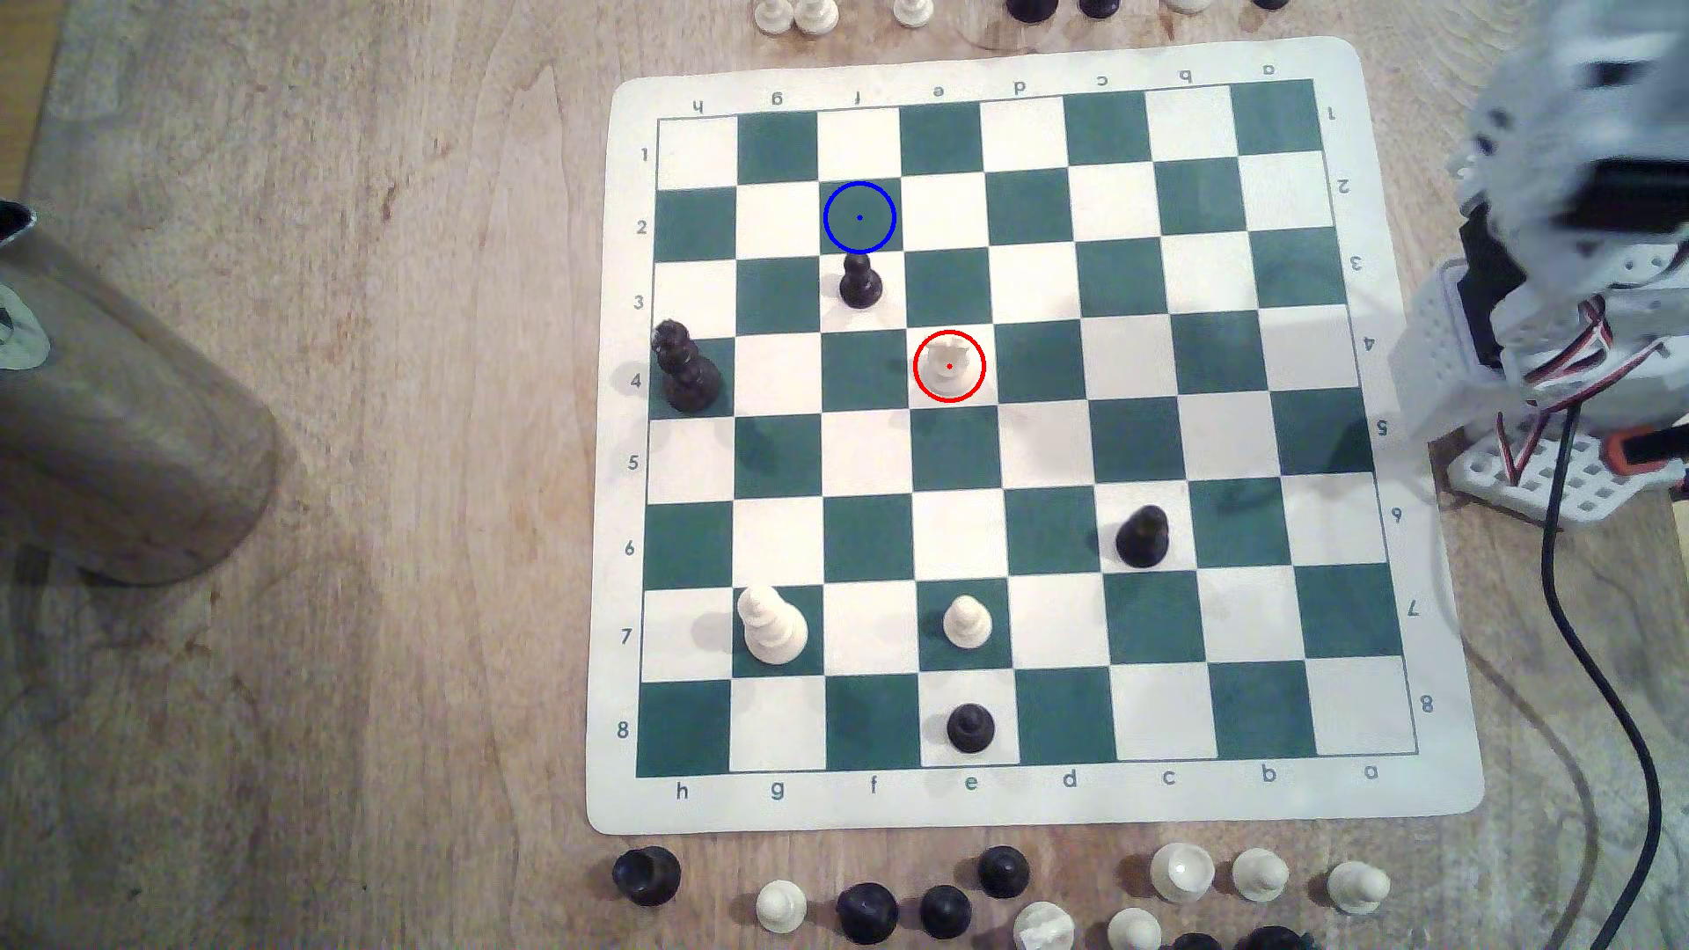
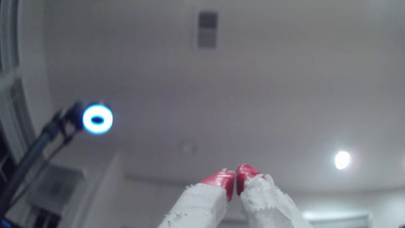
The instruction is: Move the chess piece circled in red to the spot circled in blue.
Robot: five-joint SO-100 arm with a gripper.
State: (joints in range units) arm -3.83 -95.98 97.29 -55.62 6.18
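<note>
Exterior view, left to right: black queen (image 1: 685, 368) standing at board's 9 o'clock edge. Blue-ringed spot (image 1: 859, 217) lying bare; black pawn (image 1: 860, 281) sitting just at its 6 o'clock. White rook (image 1: 949, 364) waiting red-ringed, 5 o'clock from the spot. My gripper (image 2: 235, 175) is pointing at the ceiling, red tips pressed together, holding nothing.
</note>
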